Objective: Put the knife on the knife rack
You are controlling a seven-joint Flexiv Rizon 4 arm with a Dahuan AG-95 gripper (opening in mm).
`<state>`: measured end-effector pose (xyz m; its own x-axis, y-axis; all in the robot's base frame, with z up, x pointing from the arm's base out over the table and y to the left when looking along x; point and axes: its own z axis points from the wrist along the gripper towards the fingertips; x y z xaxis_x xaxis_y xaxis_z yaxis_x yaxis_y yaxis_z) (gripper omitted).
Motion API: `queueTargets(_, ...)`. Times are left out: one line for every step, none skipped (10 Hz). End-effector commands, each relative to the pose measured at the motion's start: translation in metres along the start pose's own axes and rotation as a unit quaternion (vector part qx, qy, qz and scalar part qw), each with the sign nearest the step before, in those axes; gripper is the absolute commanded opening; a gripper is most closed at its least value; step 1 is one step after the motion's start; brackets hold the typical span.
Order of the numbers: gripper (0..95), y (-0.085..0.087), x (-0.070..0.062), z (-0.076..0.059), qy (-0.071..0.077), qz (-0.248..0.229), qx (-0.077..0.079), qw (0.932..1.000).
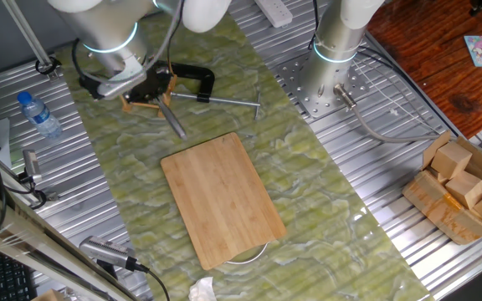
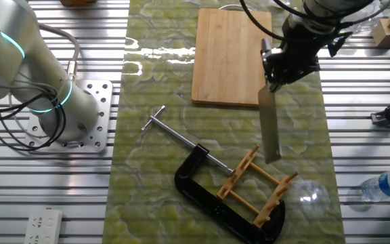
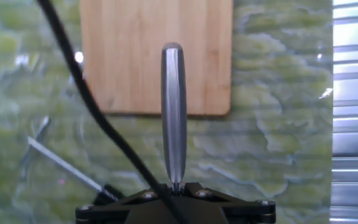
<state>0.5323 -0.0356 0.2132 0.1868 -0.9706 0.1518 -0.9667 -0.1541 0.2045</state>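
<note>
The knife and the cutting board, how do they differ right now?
The knife has a dark grey metal blade; the bamboo cutting board is light wood. The knife is narrow and shorter; the cutting board is broad and longer. The knife is held in the tool, blade hanging toward the knife rack; the cutting board lies flat on the green mat. Only the cutting board is rectangular.

We see the knife rack [image 2: 257, 190] hemmed by the black C-clamp [image 2: 212, 196], whose rod [image 2: 181, 139] juts left. The cutting board [image 2: 230, 55] lies well apart, with bare green surface [image 2: 154, 81] between and left of them.
</note>
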Motion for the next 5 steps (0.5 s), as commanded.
queueTargets(0.0, 0.01, 0.026, 0.001, 0.018, -0.081, 0.011, 0.9965)
queueTargets(0.0, 0.011, 0.031, 0.002, 0.02, -0.087, 0.014, 0.9959)
queueTargets(0.0, 0.012, 0.034, 0.003, 0.021, -0.093, 0.017, 0.9953)
queueTargets(0.0, 0.012, 0.039, 0.005, 0.023, -0.103, 0.019, 0.9942)
queueTargets(0.0, 0.013, 0.045, 0.007, 0.023, -0.114, 0.02, 0.993)
